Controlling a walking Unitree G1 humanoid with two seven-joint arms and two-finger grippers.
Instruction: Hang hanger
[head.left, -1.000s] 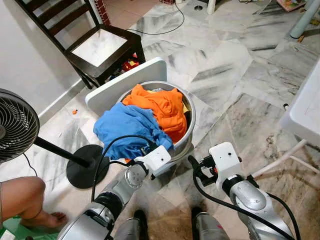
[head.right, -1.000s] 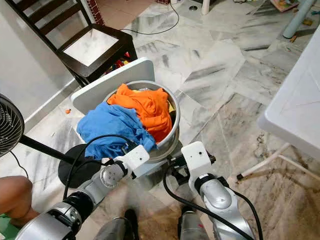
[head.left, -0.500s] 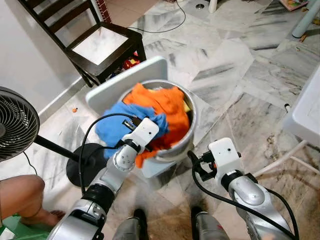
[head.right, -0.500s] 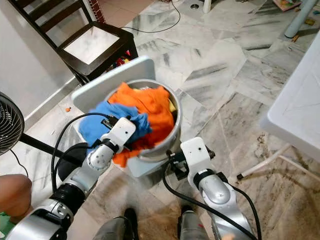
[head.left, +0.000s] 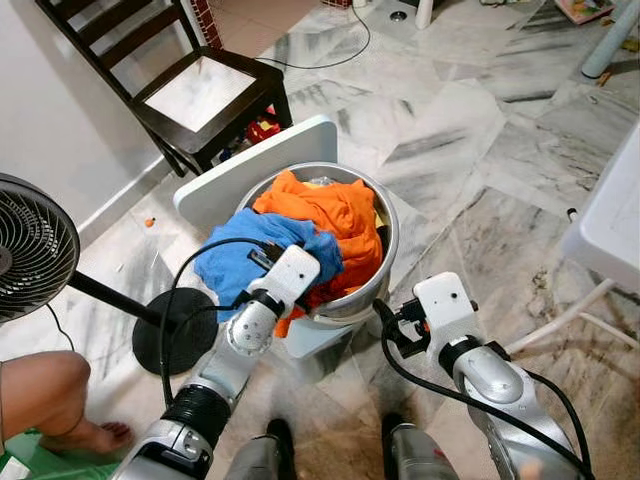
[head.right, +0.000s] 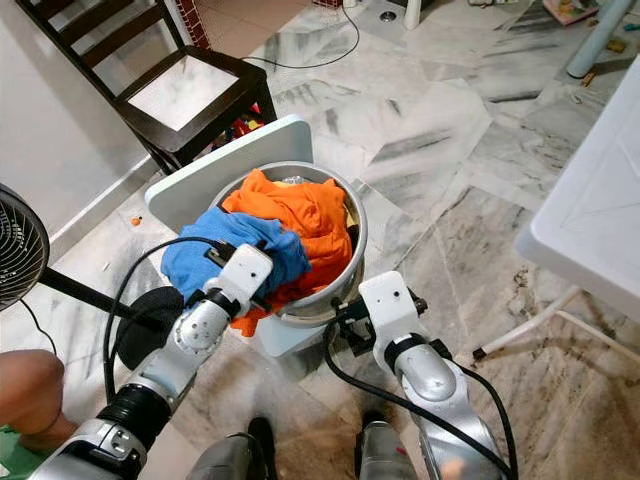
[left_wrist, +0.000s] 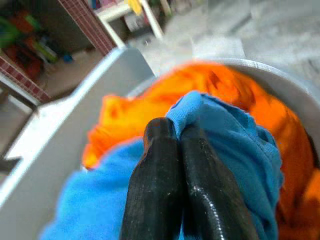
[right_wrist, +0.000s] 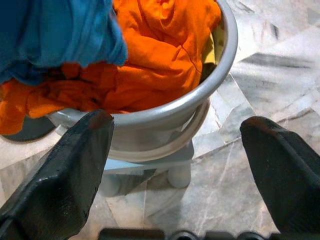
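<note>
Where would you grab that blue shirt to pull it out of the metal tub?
Probably by the raised fold at its top, coming from above on the robot's side. The blue shirt lies heaped over the near rim of the metal tub, on top of the orange cloth, so that bunch is free to pinch. The left hand is already shut on such a fold.

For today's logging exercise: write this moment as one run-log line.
left gripper: shut on blue garment | right gripper: open, beside grey basin | orange garment: in basin | hanger: none seen
</note>
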